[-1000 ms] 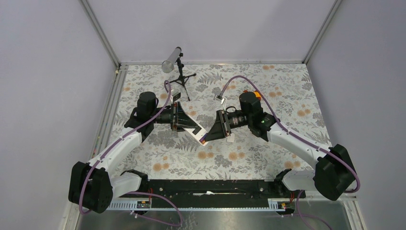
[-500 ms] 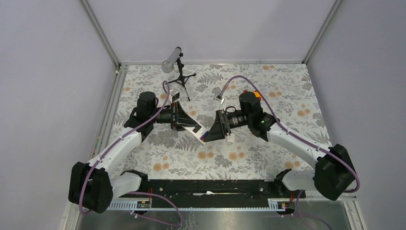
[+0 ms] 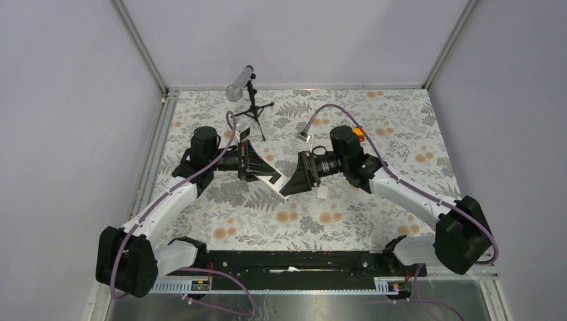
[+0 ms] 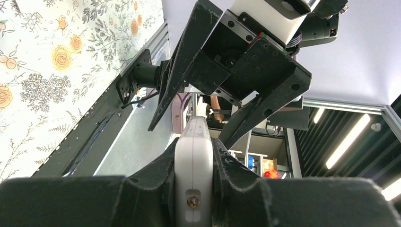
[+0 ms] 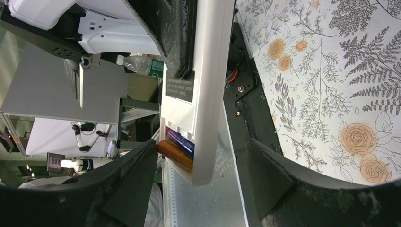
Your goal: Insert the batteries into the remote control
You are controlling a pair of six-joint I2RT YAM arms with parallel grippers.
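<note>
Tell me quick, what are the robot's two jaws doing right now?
Left gripper: shut on the remote control.
Right gripper: open, holding nothing, jaws either side of the remote control.

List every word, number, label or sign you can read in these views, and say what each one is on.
No text is legible in any view.
Dark label on the white back of the remote control: several lines of pale print, too small to read.
Green band on a bottle in the background: blurred, unreadable.
Batteries in the remote's open compartment: no print can be made out.
</note>
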